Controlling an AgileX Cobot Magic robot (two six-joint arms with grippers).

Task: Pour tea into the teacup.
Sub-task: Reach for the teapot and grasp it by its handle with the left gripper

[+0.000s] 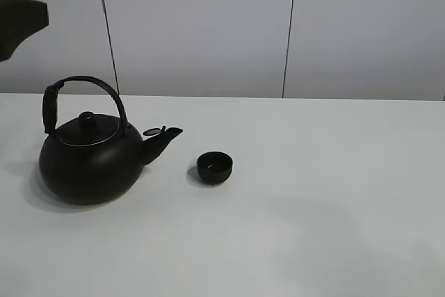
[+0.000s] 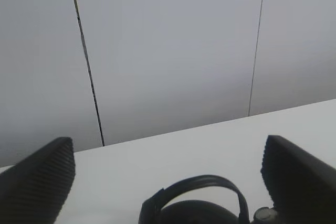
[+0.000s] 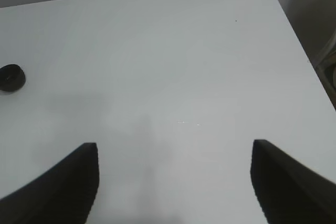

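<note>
Kettle (image 1: 90, 161) spout pts twd upright teacup (image 1: 215, 167), mouth up.

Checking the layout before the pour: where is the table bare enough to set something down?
Bare: the table right of the teacup, and the front strip before the kettle. Crowded: the gap between kettle spout and teacup.

No text, label, brand, number or sign can be read anywhere, whether on the teacup (image 1: 215, 167), the kettle (image 1: 87, 166), the table (image 1: 334, 193) or the wall panels (image 1: 201, 26).
</note>
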